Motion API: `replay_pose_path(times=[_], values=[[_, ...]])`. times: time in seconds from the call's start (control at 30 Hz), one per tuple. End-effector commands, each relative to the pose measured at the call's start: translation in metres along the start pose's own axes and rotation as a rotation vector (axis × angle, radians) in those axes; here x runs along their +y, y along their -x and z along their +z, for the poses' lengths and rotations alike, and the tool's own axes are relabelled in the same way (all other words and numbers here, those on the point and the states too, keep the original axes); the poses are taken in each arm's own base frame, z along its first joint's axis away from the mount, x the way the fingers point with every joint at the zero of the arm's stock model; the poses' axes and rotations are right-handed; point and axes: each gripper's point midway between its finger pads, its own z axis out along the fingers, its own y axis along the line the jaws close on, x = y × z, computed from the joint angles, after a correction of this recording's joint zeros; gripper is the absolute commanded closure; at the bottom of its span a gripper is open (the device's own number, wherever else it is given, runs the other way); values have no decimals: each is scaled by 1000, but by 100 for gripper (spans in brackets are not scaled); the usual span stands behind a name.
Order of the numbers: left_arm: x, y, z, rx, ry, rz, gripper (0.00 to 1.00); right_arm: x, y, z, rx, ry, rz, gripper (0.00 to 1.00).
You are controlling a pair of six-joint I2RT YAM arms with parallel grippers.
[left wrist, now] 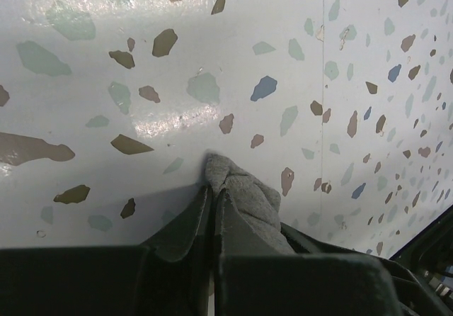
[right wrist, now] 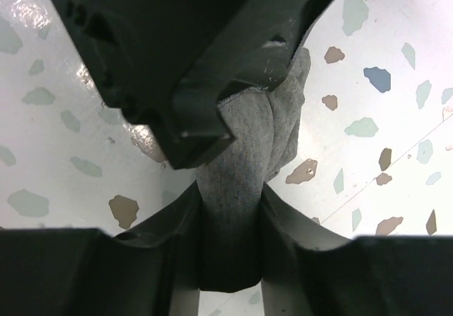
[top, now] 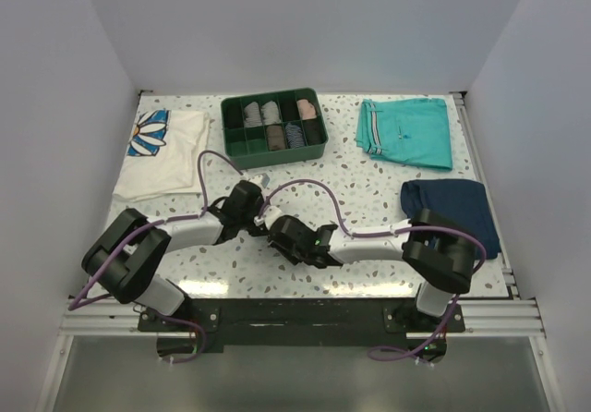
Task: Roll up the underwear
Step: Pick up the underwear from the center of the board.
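Speckled counter, green divided tray at back, flowered white shirt left, teal shorts, navy garment right.

No text, number or brand can be read in any view. The white shirt bears only a daisy print, and the underwear shows plain grey cloth.

Bare speckled white tabletop lies open between the green plastic compartment tray and the folded teal shorts. A white daisy-print T-shirt fills the far left and a folded navy garment the right. Mid-table, left gripper and right gripper crowd nose to nose, blocking each other
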Motion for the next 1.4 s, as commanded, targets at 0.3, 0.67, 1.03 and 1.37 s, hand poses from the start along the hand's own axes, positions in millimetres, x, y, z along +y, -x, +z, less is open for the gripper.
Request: replay_pose_path(times=[0.3, 0.67, 1.03, 1.37], values=[[14, 22, -22, -53, 67, -6, 49, -2, -85, 6, 224, 22, 52, 96], [8, 74, -80, -263, 135, -27, 24, 0, -32, -16, 110, 90, 268, 100], [18, 73, -111, -334, 180, -30, 22, -34, 42, -39, -7, 134, 487, 100], [50, 78, -129, -363, 303, -63, 21, -66, 113, -52, -115, 177, 581, 100]])
